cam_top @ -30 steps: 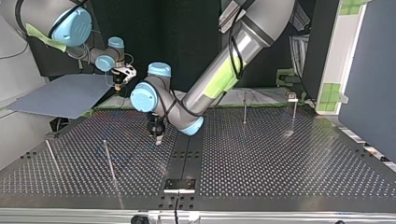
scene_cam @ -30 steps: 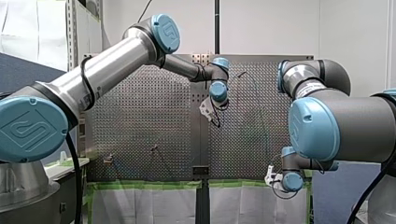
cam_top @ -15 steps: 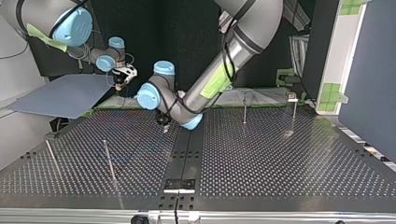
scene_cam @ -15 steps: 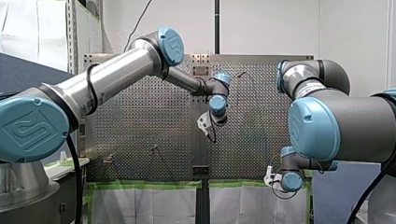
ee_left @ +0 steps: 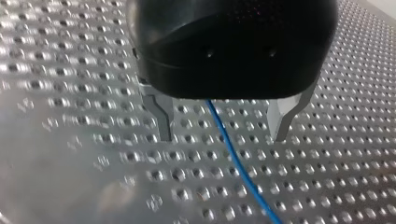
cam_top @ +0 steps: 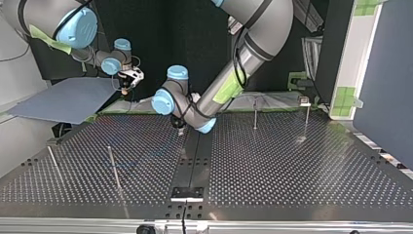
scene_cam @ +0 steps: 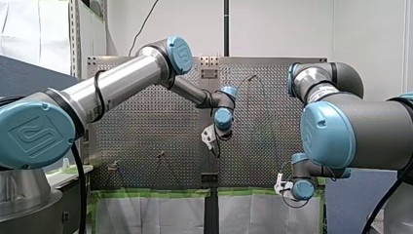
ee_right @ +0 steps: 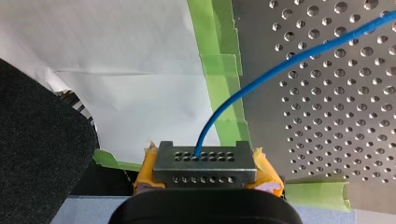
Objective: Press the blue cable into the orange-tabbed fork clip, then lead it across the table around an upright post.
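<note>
Perforated table (cam_top: 292, 161), green tape (ee_right: 215, 51) edging, blue cable (ee_right: 327, 49).

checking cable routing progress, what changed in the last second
My left arm's black, metal-fingered gripper travelled toward the top view's right and far edge over the perforated metal table, fingers open astride the blue cable. My right gripper stayed put, shut on the grey holed metal block the cable enters.

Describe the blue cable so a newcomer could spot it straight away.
Find the perforated metal table. My left gripper hangs open over it, and the blue cable runs between its fingers without touching them. It is the only thin, bright blue line on the grey metal.
</note>
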Motion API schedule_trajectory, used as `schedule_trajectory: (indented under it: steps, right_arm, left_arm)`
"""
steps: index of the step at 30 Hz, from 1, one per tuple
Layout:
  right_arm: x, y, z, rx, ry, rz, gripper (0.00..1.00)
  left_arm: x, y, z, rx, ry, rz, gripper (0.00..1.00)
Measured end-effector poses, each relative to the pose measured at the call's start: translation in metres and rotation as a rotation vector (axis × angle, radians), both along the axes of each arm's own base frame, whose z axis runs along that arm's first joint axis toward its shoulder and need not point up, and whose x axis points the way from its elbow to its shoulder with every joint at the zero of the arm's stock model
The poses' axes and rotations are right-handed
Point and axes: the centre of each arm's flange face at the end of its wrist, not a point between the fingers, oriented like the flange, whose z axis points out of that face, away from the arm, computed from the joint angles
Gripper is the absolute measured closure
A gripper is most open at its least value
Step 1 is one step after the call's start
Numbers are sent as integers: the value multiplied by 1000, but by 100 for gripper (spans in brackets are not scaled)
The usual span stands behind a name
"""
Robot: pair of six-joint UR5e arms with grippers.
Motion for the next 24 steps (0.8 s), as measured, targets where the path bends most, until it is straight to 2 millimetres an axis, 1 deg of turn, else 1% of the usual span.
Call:
schedule_trajectory:
  steps: [5, 8, 12, 15, 19, 24]
  right_arm:
    - [2, 0, 0, -1, 1, 3, 100]
    - [3, 1, 0, -1, 3, 5, 100]
    - [4, 2, 0, -1, 6, 8, 100]
    - [6, 2, 0, -1, 9, 11, 100]
    - [8, 3, 0, -2, 14, 15, 100]
    - [10, 4, 0, -3, 18, 19, 100]
  left_arm:
    - [6, 14, -18, -4, 7, 0, 0]
    - [14, 28, -28, -4, 8, 15, 0]
    - [26, 52, -44, 15, 6, 43, 0]
    - [30, 65, -55, 30, 3, 58, 0]
    - [33, 80, -69, 34, 3, 77, 0]
    - [28, 91, -87, 41, 2, 88, 0]
